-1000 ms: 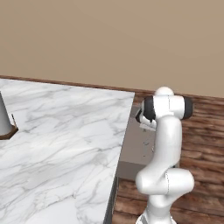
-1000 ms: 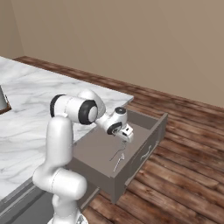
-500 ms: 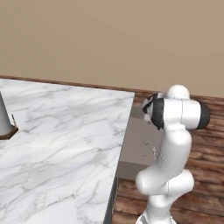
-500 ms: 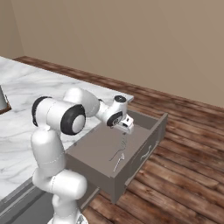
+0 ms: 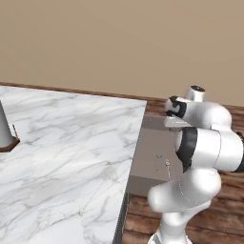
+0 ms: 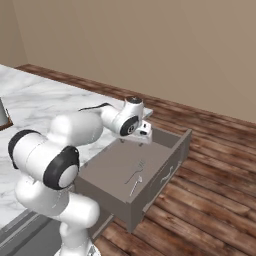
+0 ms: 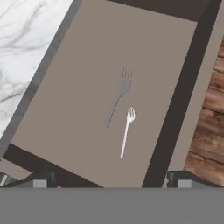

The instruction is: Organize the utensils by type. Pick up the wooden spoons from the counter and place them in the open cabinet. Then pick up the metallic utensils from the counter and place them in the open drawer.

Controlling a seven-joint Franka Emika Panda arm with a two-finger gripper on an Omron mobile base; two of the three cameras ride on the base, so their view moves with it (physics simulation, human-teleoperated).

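Two metallic utensils lie side by side in the open drawer [image 7: 70,78]: a grey fork [image 7: 118,97] and a paler silver fork [image 7: 127,130]. The right base view has the same forks [image 6: 136,175] on the flat floor of the drawer [image 6: 110,165]. My gripper [image 6: 145,136] hangs above the drawer's back part, near the counter [image 6: 45,100]. In the hand view the gripper [image 7: 111,181] is open, with nothing between its fingertips [image 7: 40,181]. The wooden spoons and the open cabinet are out of view.
A grey cylinder on a brown base [image 5: 5,129] stands at the counter's far left. The drawer's front panel [image 6: 167,172] juts out over the wooden floor [image 6: 210,200]. My own arm [image 5: 205,152] rises beside the drawer.
The arm has swung its elbow round and the hand has lifted slightly over the drawer. The jaws stay open. Both forks lie where they were.
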